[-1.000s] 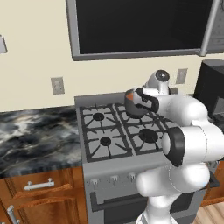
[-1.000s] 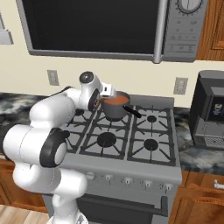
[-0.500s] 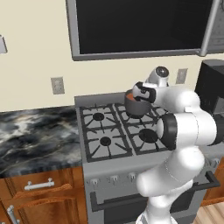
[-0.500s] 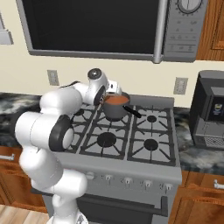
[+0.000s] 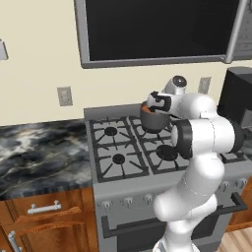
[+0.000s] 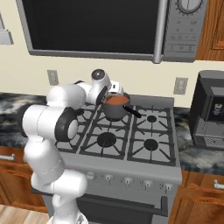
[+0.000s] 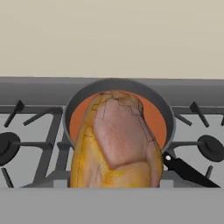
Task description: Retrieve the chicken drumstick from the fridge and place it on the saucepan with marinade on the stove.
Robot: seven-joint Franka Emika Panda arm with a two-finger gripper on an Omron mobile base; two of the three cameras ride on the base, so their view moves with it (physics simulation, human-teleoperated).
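The chicken drumstick point(image 7: 116, 144) looms large and close in the hand view, pink and yellow and mostly smooth, held in front of the camera and hiding the fingertips. My gripper point(image 6: 117, 92) point(image 5: 151, 105) is shut on it at the near rim of the saucepan point(image 6: 114, 109) point(image 5: 153, 119). The dark grey pot stands on the stove's point(image 6: 131, 151) point(image 5: 118, 150) back burner. Red-orange marinade point(image 7: 154, 118) point(image 6: 116, 100) fills it. Its straight black handle point(image 6: 131, 112) point(image 7: 188, 171) points to the right.
A black microwave point(image 6: 96, 26) hangs above the range. A dark coffee machine point(image 6: 210, 111) stands on the counter to the right. Marble counter point(image 5: 39, 152) lies to the left over wooden cabinets point(image 5: 44, 221). The other burners carry nothing.
The hand has edged closer to the saucepan with the drumstick, and the elbow has swung up and inward. The pot has not moved.
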